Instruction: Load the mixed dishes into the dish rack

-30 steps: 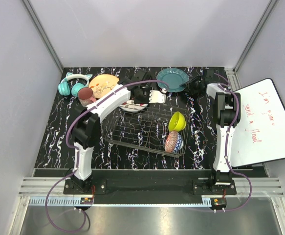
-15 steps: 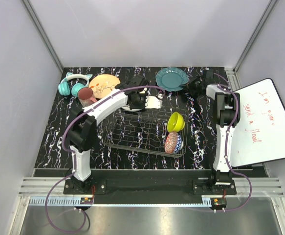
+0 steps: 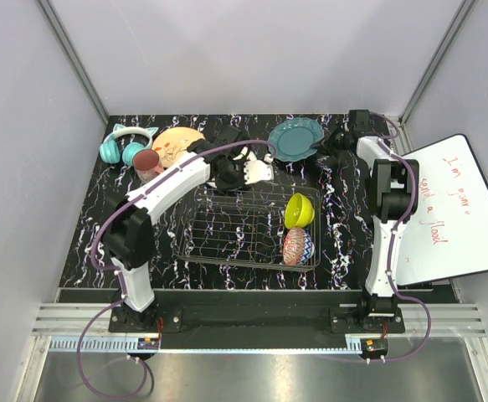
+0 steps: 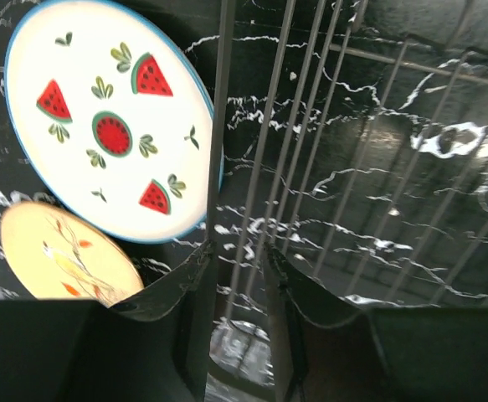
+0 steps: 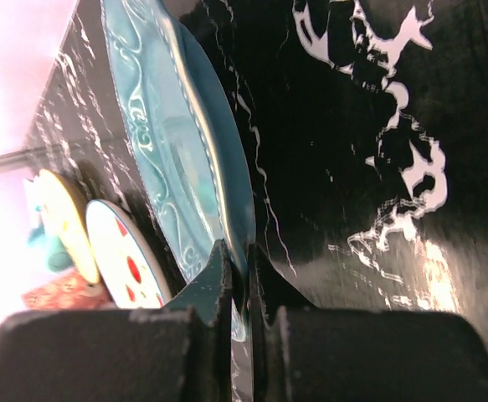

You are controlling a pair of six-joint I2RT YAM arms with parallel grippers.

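The right gripper [image 5: 237, 251] has its fingers [image 5: 213, 283] pinched tight on the rim of the round teal plate [image 5: 185, 142] with the embossed border. That plate sits just beyond the far right corner of the large dark metal wire dish rack [image 3: 244, 222].

The left gripper [image 4: 237, 251] hangs over the rack's far left edge, its fingers a narrow way apart with one of the rack's wires running between them. They do not pinch that wire.

Just beyond that edge the round white watermelon-print plate [image 4: 114, 126] lies flat on the black marbled worktop [image 3: 93, 218]. The round tan floral plate [image 4: 59, 255] is beside it, farther left. The pink mug [image 3: 147, 163] stands well off the rack's far left corner.

Inside the rack, at its right end, the yellow-green bowl [image 3: 302, 209] stands tipped on edge. The red patterned bowl [image 3: 298, 244] is just on the near side of it, tipped as well.
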